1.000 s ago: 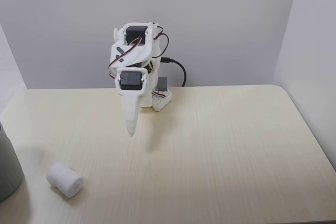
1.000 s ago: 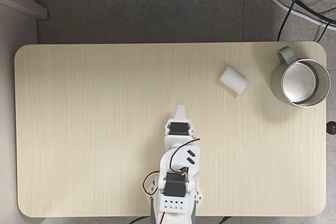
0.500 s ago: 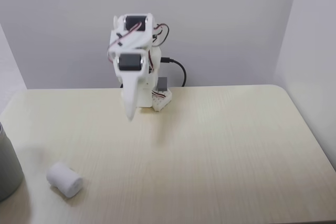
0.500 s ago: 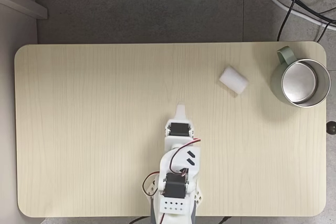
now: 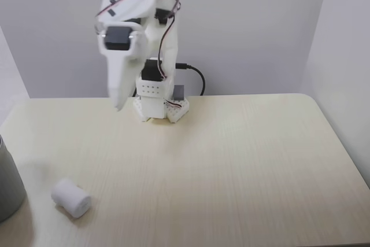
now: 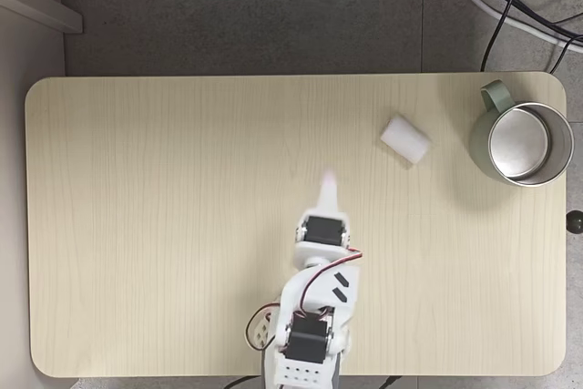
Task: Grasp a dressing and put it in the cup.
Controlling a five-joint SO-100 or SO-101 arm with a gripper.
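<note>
The arm is holding its gripper (image 5: 118, 105) up off the table (image 6: 164, 189), fingers pressed together, gripping nothing. The dressing (image 6: 405, 139) is lying on its side near the table's far right corner in the top-down fixed view, beside the cup (image 6: 519, 145).

Light wood-grain table (image 6: 164, 225) with rounded corners, standing over a grey floor (image 6: 255, 25). Lying directly on it: the white dressing (image 6: 405, 138) on its side, near the cup (image 6: 521, 145), which stands upright at the right edge in the view from above; in the front-facing fixed view the dressing (image 5: 71, 198) sits just right of the cup (image 5: 8, 186) at the left edge. The white arm base (image 5: 156, 105) is mounted at the middle of one long edge, well apart from both.
</note>
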